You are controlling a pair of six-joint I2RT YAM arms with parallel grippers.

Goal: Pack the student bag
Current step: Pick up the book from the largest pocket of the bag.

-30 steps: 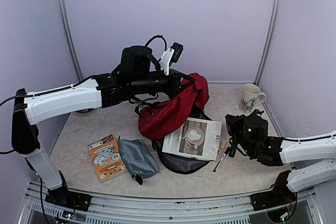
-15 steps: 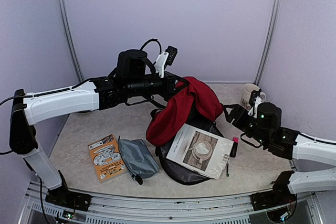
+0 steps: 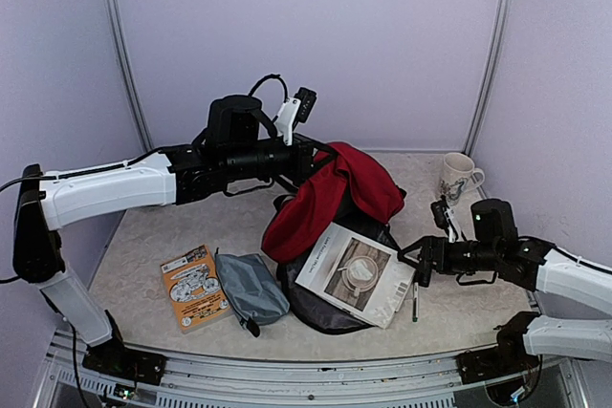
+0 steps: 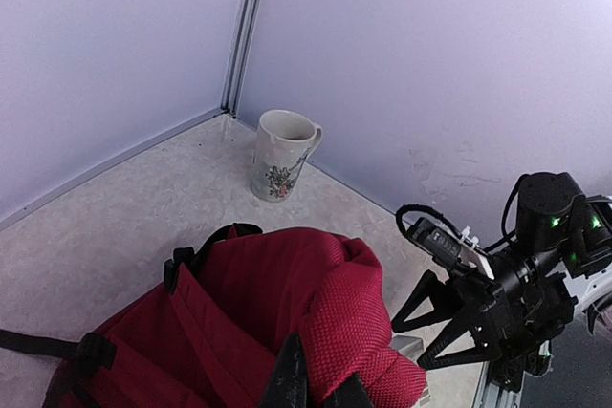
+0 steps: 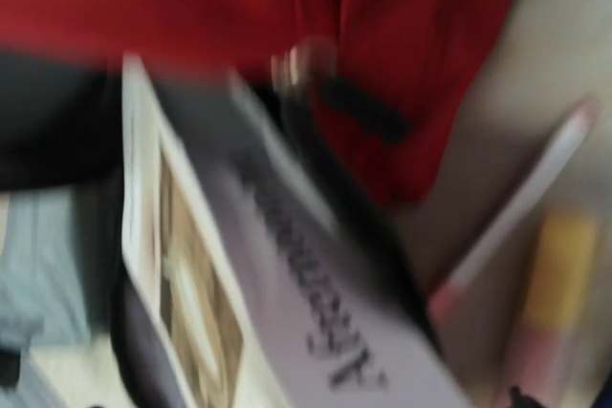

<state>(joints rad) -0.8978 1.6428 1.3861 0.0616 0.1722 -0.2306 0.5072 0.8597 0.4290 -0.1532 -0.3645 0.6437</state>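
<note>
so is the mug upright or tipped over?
Upright. The mug stands on its base near the back right corner, open mouth facing up, apart from the student bag.

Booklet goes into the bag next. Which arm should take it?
Right. The right gripper sits at the edge of the booklet, which lies across the student bag and its dark opening. The left gripper pinches the red fabric up, seemingly holding the bag open, so it is not free.

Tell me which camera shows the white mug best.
The left wrist view: the mug stands whole and upright, sharp, its print visible. The top external view shows the mug smaller, at the far right. The blurred right wrist view lacks it.
</note>
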